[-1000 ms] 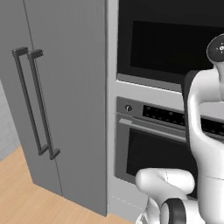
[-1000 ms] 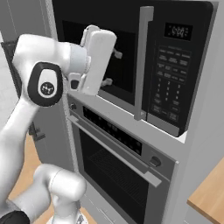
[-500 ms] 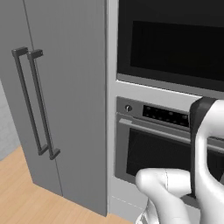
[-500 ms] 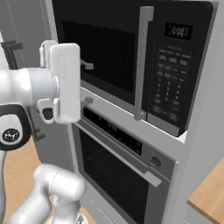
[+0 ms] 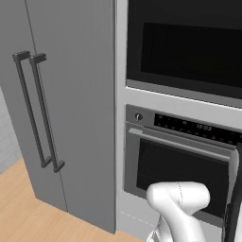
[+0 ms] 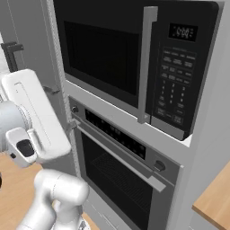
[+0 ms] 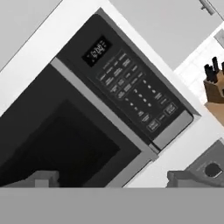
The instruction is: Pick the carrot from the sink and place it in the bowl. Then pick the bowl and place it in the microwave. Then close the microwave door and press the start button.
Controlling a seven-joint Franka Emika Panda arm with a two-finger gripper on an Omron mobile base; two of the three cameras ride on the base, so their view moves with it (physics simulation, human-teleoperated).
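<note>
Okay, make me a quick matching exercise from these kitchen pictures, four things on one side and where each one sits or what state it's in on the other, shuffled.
Things:
1. microwave door
2. oven
3. knife block
4. gripper

Places or states:
A. on a wooden counter, off to the side of the microwave
B. open, facing the microwave's front
C. shut, with its tall grey handle beside the keypad
D. directly under the microwave, with a bar handle and a control strip

Pairs: 1-C, 2-D, 3-A, 4-B
</note>
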